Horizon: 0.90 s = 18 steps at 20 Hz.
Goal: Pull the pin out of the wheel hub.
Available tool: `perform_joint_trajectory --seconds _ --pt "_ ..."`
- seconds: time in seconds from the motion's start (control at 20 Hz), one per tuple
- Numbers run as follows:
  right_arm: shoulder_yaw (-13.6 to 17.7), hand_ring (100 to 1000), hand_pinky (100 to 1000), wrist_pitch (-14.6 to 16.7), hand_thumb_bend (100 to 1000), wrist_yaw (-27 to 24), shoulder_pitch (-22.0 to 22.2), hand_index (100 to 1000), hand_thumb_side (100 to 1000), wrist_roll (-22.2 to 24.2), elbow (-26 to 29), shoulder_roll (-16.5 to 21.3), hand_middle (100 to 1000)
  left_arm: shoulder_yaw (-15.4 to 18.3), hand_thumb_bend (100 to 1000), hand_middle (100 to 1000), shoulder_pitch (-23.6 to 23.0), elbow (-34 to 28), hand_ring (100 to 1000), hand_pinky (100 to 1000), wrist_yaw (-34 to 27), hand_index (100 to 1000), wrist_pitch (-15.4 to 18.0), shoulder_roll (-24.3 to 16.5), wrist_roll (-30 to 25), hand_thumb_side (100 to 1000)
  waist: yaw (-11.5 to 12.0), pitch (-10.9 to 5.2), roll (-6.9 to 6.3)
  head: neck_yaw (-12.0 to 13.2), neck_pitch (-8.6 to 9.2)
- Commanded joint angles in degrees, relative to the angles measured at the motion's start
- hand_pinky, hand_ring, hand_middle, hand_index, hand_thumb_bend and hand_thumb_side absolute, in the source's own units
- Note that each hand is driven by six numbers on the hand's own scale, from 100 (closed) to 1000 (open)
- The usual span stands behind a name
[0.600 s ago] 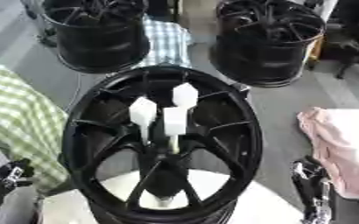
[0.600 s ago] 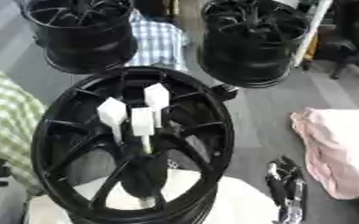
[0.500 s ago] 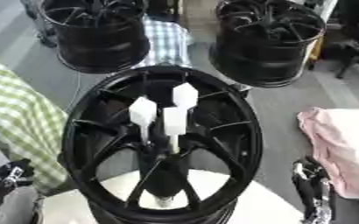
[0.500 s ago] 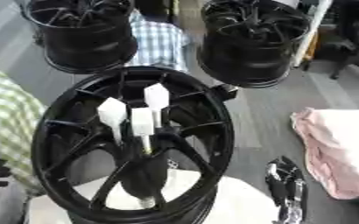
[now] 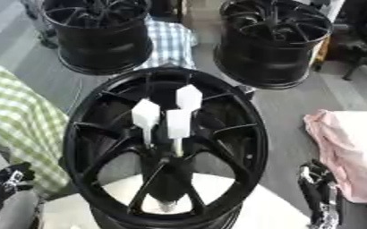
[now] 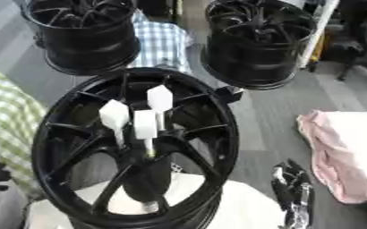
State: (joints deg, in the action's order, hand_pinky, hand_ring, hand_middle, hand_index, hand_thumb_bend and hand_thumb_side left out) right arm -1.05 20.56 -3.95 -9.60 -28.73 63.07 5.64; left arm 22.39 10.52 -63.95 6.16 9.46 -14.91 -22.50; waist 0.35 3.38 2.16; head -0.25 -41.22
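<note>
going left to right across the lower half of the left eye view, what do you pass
left hand at the lower left corner → green checked cloth → black wheel with three white pins standing up from its hub → right hand at the lower right → pink cloth

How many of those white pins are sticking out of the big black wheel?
3, clustered at the wheel hub: left pin, middle pin nearest the camera, and right pin farthest back. None appears hidden.
</note>
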Motion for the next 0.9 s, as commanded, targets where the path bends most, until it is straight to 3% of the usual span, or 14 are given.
perform_joint_trajectory --seconds 0.05,0.25,0.4,0.6,0.75,0.9 --pt "0.8 659 753 -0.1 100 0.9 -1.6 818 390 -0.6 2.2 2.3 648 -0.2 306 646 0.4 -0.8 750 713 -0.3 796 -0.1 -1.2 0.0 660 0.1 -0.82 -0.23 -0.1 -0.04" --pt "1.7 671 762 -3.5 100 5.9 -7.7 832 371 0.5 7.2 9.6 662 -0.2 306 646 0.0 -1.0 750 712 0.0 796 -0.2 -1.3 -0.1 661 0.1 -1.39 0.15 0.3 -0.62" --pt "0.9 689 772 -9.2 100 11.8 -14.6 852 364 5.2 12.5 17.8 685 -0.3 307 646 -0.1 -1.3 750 712 0.1 796 -0.4 -1.4 -0.3 660 0.4 -1.70 0.47 0.7 -0.90" --pt "-2.7 718 787 -15.9 133 15.5 -22.7 887 359 17.2 19.1 27.4 722 -0.4 308 646 -0.3 -1.4 750 712 0.4 796 -0.5 -1.7 -0.4 660 0.6 -1.96 0.87 0.7 -1.11" --pt "-7.0 750 800 -19.2 169 15.1 -28.8 914 374 29.4 21.3 33.0 757 -0.5 308 646 -0.4 -1.4 750 711 0.6 796 -0.6 -1.8 -0.5 659 0.9 -2.16 1.16 0.6 -1.54" --pt "-11.6 789 817 -21.7 204 14.4 -34.5 931 390 43.1 21.6 36.4 790 -0.5 308 646 -0.5 -1.4 750 712 0.8 796 -0.6 -2.0 -0.5 659 1.1 -2.37 1.41 0.6 -1.76"
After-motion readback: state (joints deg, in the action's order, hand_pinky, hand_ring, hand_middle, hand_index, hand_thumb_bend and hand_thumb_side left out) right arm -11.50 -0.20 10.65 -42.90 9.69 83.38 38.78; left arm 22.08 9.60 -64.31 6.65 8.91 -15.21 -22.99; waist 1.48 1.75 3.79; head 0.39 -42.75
